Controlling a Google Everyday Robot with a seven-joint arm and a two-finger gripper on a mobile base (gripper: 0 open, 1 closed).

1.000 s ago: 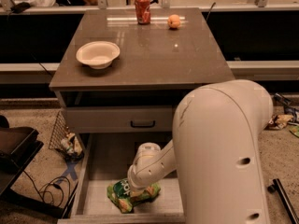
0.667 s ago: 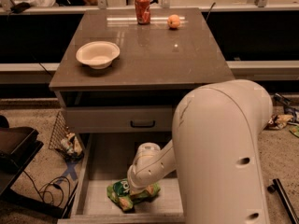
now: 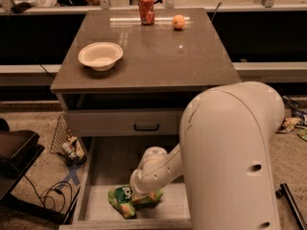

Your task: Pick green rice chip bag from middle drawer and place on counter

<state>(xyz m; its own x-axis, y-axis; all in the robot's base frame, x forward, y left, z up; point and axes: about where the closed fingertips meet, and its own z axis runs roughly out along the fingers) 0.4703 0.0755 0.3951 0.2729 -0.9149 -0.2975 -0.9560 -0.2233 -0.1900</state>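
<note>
The green rice chip bag (image 3: 125, 200) lies on the floor of the open middle drawer (image 3: 103, 164), near its front edge. My gripper (image 3: 143, 193) reaches down into the drawer and sits right on the bag's right part; my wrist hides the fingers. My big white arm (image 3: 230, 157) fills the lower right of the view. The counter (image 3: 158, 56) is the glossy brown slab above the drawer.
On the counter stand a white bowl (image 3: 100, 55) at the left, a red soda can (image 3: 146, 8) and an orange fruit (image 3: 178, 21) at the back. A shut drawer with a black handle (image 3: 146, 127) is above the open one. Crumpled litter (image 3: 72, 148) and cables (image 3: 53, 193) lie on the floor at left.
</note>
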